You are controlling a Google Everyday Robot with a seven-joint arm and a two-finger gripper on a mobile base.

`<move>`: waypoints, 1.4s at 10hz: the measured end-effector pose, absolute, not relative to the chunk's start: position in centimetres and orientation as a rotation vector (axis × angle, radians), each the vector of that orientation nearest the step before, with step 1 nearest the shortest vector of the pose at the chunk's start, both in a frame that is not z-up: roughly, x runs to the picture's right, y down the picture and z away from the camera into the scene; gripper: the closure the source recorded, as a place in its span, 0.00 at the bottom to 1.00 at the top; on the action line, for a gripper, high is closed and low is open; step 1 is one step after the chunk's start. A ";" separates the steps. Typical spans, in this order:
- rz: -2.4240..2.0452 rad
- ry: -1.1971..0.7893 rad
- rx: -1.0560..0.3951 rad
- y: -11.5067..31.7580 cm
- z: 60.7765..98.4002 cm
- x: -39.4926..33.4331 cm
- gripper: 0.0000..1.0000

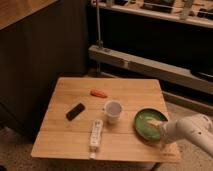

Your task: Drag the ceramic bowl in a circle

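Note:
The green ceramic bowl [149, 123] sits on the right side of the wooden table [75, 145], to the right of the small white cup [113, 111]. My gripper [161, 131] is at the bowl's front right rim, at the end of the white arm [192, 131] that comes in from the lower right. The gripper covers part of the bowl's near right edge.
An orange carrot-like item [98, 93] lies behind the cup. A black flat object [75, 111] lies to the left. A long white device [96, 134] lies in front of the cup. Dark cabinets stand to the left and a metal rack behind the table.

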State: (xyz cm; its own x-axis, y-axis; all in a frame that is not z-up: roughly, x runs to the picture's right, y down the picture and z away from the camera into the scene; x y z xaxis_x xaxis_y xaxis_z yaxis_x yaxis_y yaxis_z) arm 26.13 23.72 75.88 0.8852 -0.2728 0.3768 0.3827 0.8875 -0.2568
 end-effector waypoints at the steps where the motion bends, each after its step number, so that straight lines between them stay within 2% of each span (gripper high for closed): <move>1: -0.355 -0.335 -0.326 23.4 75.9 25.8 0.20; 3: -0.350 -0.329 -0.335 23.1 76.2 25.7 0.21; 4: -0.347 -0.331 -0.343 23.1 76.5 25.6 0.25; 6: -0.333 -0.330 -0.366 23.3 77.2 25.6 0.41; 13: -0.235 -0.317 -0.459 25.9 80.3 27.7 0.43; 14: -0.232 -0.313 -0.462 26.1 80.4 27.9 0.48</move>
